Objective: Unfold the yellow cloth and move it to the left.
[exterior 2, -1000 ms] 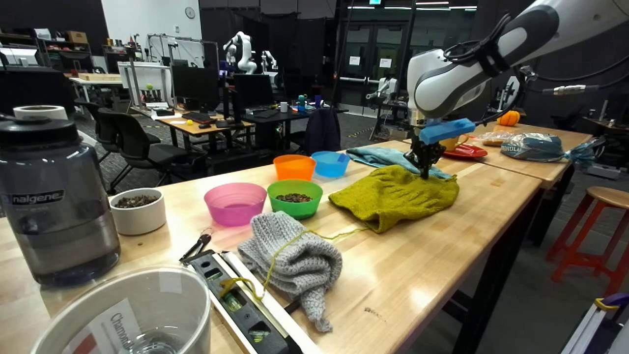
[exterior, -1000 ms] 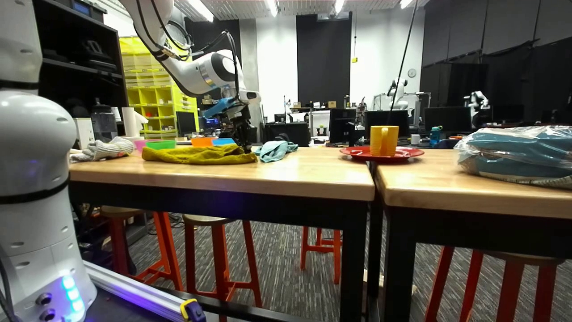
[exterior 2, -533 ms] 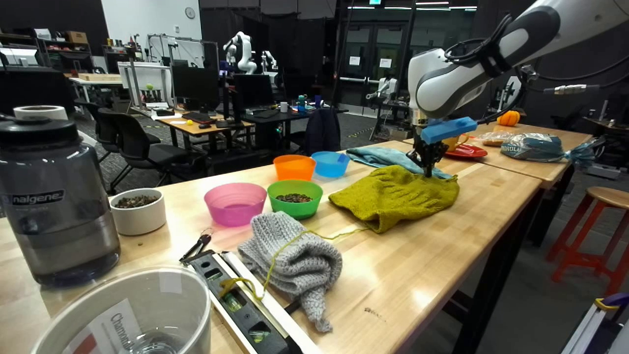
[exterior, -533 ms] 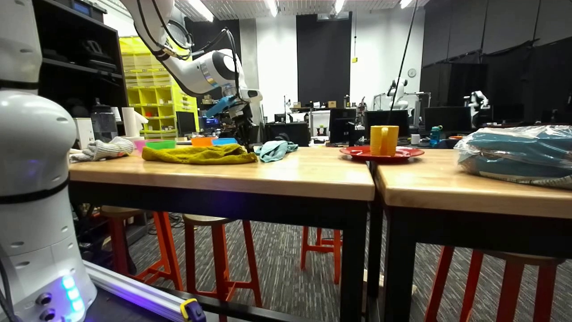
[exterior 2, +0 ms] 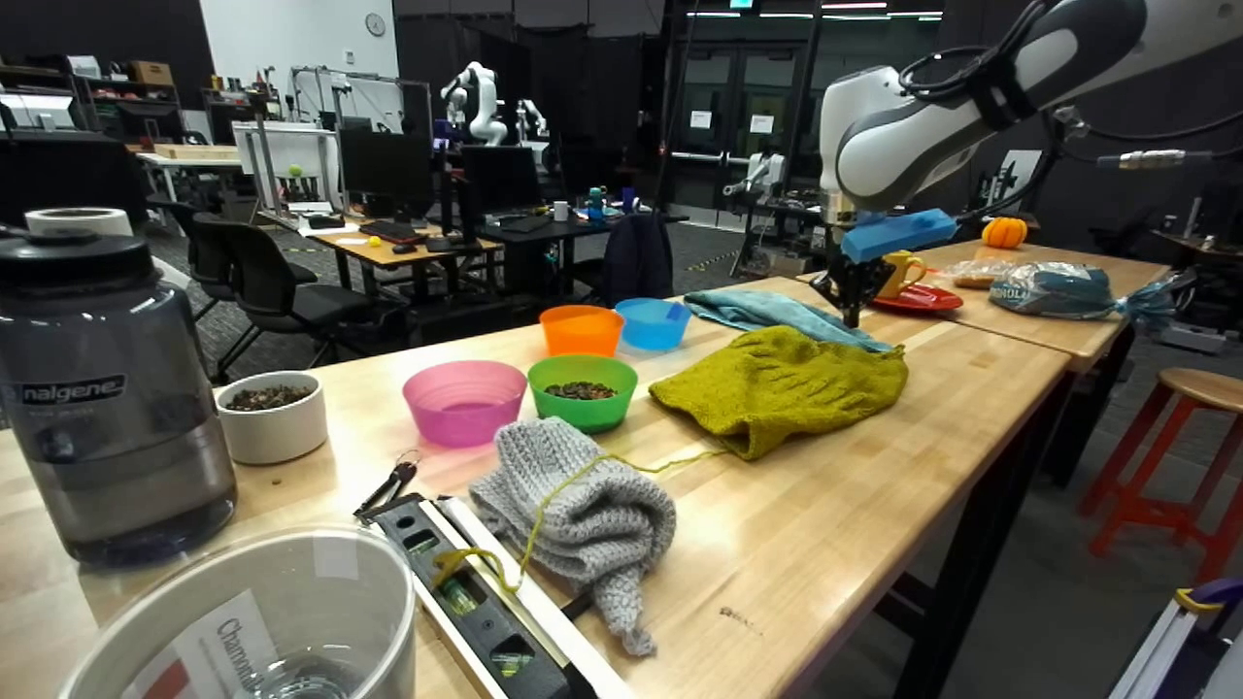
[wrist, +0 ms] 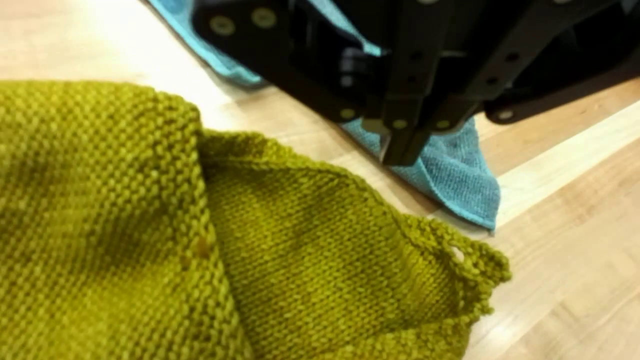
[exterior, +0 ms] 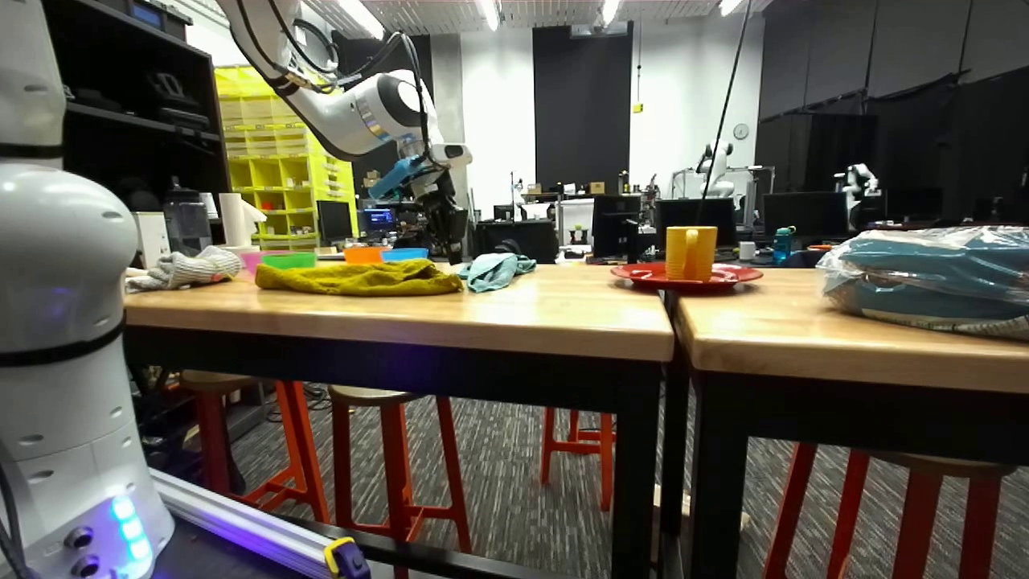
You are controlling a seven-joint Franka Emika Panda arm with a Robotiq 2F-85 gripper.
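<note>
This is a robotics lab: a white robot arm reaches over the bench, and well beyond the bench stand other robot arms, desks with monitors and office chairs; in an exterior view, yellow shelves rise behind the bench.

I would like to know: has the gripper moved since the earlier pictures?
Yes. In an exterior view, the gripper has moved up and right in the picture, no longer overlapping the yellow cloth, which lies unmoved.
</note>
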